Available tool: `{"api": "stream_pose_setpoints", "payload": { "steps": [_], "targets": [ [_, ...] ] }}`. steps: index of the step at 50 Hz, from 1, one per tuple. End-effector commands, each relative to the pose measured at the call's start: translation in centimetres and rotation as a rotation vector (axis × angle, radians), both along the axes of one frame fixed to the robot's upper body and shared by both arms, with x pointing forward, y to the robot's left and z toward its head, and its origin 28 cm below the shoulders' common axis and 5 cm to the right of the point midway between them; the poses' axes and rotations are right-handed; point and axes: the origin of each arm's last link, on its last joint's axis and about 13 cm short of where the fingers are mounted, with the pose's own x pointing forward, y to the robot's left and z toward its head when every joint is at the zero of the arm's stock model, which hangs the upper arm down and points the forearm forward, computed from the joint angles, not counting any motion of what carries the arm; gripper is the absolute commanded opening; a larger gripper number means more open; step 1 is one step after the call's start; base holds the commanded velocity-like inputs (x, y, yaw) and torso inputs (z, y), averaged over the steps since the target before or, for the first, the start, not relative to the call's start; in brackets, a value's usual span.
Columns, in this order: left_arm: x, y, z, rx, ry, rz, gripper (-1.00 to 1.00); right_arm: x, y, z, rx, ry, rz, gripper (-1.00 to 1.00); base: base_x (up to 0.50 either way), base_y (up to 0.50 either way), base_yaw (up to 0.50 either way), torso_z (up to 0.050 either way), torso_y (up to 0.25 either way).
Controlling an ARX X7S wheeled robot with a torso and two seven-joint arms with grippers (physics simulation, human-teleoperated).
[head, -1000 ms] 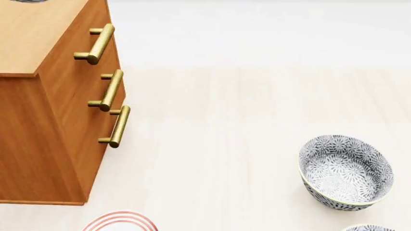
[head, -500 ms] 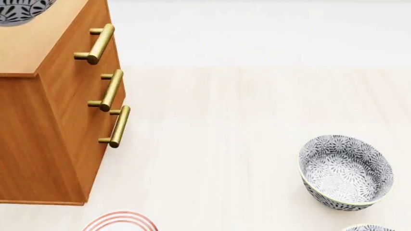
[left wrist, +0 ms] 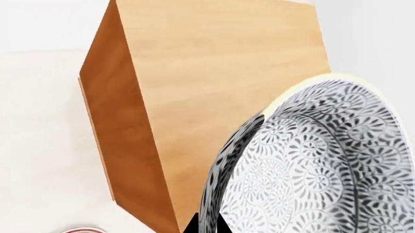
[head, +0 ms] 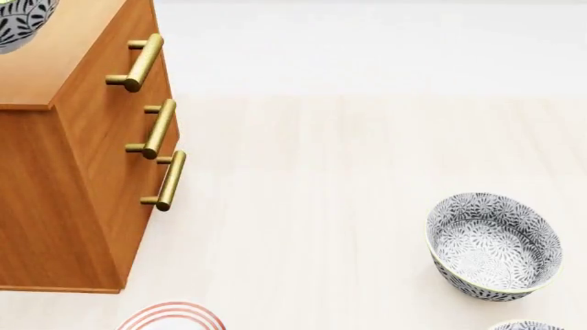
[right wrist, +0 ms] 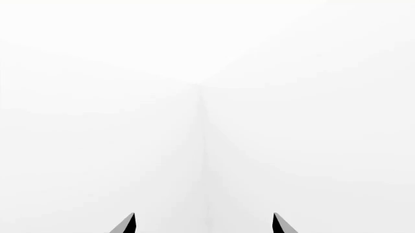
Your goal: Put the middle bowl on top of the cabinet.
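Observation:
My left gripper (left wrist: 206, 225) is shut on the wall of the middle bowl (left wrist: 311, 165), one dark fingertip inside the rim and one outside. The bowl has a grey-black leaf pattern and a pale yellowish rim. It hangs tilted over the cabinet's light wood top (left wrist: 220, 63). In the head view only part of the bowl (head: 23, 24) shows, at the upper left corner above the cabinet (head: 82, 179). Whether it touches the top I cannot tell. My right gripper (right wrist: 204, 224) is open, with nothing between its fingertips, and faces blank white.
A look-alike bowl (head: 493, 246) sits on the pale floor at the right, and the rim of another (head: 524, 325) shows at the bottom edge. A white plate with red rings (head: 172, 316) lies by the cabinet's front corner. Three brass handles (head: 151, 127) stick out.
The held bowl has come further into the head view over the cabinet top, then shifted slightly left and down. The floor bowls and plate have not moved.

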Motion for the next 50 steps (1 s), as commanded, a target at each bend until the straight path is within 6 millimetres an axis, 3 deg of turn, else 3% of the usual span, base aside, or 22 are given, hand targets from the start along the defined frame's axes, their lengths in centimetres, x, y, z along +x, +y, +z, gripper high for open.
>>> {"api": "stream_pose_setpoints", "payload": {
  "steps": [1, 13, 34, 35, 45, 50],
  "targets": [
    [1.1, 1.2, -1.6, -0.056, -0.045, 0.056, -1.0, -0.1, -0.6, -1.1, -0.02, 0.042, -0.024, 1.0, 0.0, 0.0, 0.0, 0.0, 0.0],
    [2.0, 2.2, -3.5, -0.068, -0.018, 0.085, -1.0, -0.1, -0.6, -0.9, -0.023, 0.038, -0.029, 1.0, 0.0, 0.0, 0.0, 0.0, 0.0],
    [2.6, 2.5, -4.4, -0.056, 0.012, 0.086, -1.0, -0.1, -0.5, -0.8, -0.027, 0.038, -0.025, 1.0, 0.0, 0.0, 0.0, 0.0, 0.0],
    [2.6, 2.5, -4.3, -0.045, 0.011, 0.084, 1.0, -0.1, -0.5, -0.8, -0.026, 0.037, -0.025, 1.0, 0.0, 0.0, 0.0, 0.0, 0.0],
    [1.9, 2.4, -3.5, 0.004, -0.014, 0.088, 1.0, -0.2, -0.6, -0.8, -0.027, 0.034, -0.026, 1.0, 0.0, 0.0, 0.0, 0.0, 0.0],
    [0.8, 2.3, -2.3, 0.109, -0.052, 0.138, 1.0, -0.1, -0.6, -0.8, -0.028, 0.037, -0.023, 1.0, 0.0, 0.0, 0.0, 0.0, 0.0]
  ]
}}
